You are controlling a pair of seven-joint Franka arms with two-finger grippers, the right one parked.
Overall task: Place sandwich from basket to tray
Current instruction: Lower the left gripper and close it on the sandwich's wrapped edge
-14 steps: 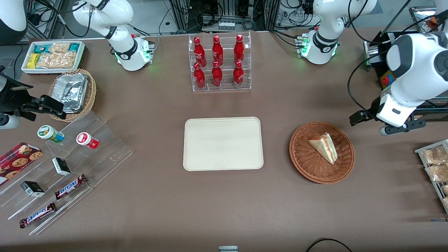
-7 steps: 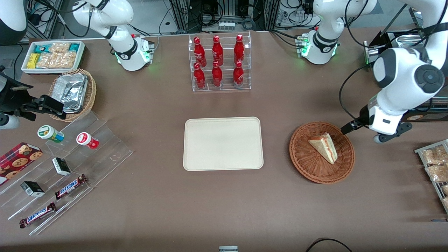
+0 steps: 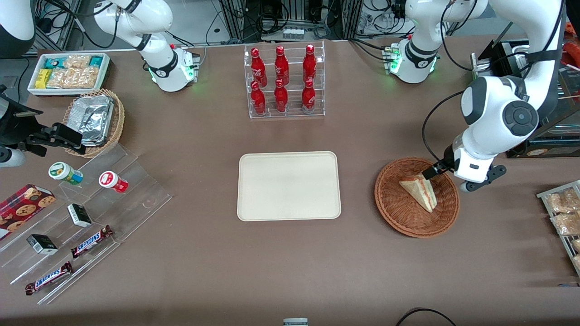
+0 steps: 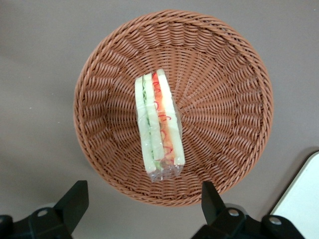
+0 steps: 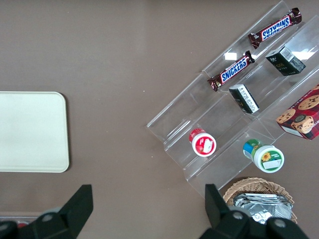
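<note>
The sandwich (image 3: 419,192), a small wrapped triangular wedge with white bread and red and green layers, lies in the reddish-brown wicker basket (image 3: 398,213). The left wrist view shows the sandwich (image 4: 158,127) near the middle of the basket (image 4: 224,99). My left gripper (image 3: 446,174) hovers above the basket's rim on the side farther from the front camera, toward the working arm's end. Its fingers (image 4: 75,199) are open wide and empty, with nothing between them. The cream tray (image 3: 253,208) lies flat and bare at the table's middle, beside the basket.
A clear rack of red bottles (image 3: 283,81) stands farther from the front camera than the tray. Packaged snacks (image 3: 564,213) lie toward the working arm's end. A clear stepped stand (image 3: 145,199) with snacks and a tan basket of foil containers (image 3: 93,117) lie toward the parked arm's end.
My left gripper has swung from beside the basket toward it and now hangs over its rim above the sandwich. The sandwich, basket and tray have not moved.
</note>
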